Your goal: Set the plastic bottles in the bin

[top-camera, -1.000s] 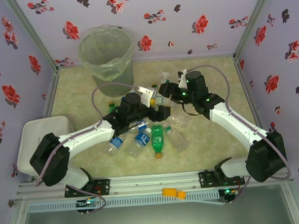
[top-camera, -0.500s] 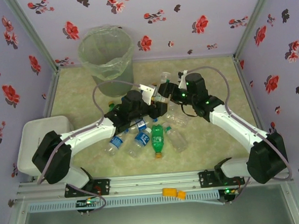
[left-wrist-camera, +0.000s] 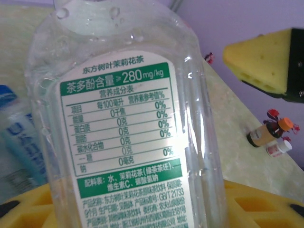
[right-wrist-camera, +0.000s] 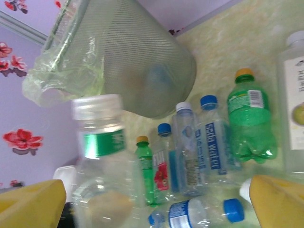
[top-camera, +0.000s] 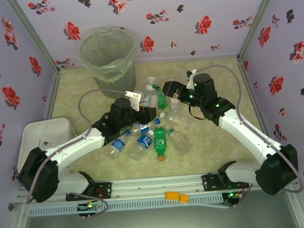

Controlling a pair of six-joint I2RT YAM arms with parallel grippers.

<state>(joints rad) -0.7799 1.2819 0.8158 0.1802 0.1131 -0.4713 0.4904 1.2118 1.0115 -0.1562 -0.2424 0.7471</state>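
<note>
So, your clear bottle (left-wrist-camera: 128,118), white cap and green-and-white printed label, is upright over the middle of the tabletop (top-camera: 216,74), clamped in the left gripper (top-camera: 147,103). Your right gripper (top-camera: 165,88) hangs just beside it, fingers spread wide, gripping nothing. The other bottles (top-camera: 153,139) lie jumbled over the middle of the table, and the bin (top-camera: 108,54) stands in the far-left corner.

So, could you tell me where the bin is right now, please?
In the top view the bin stands at the far left of the table by the flowered back wall, just beyond the left gripper, which grips a clear bottle.
</note>
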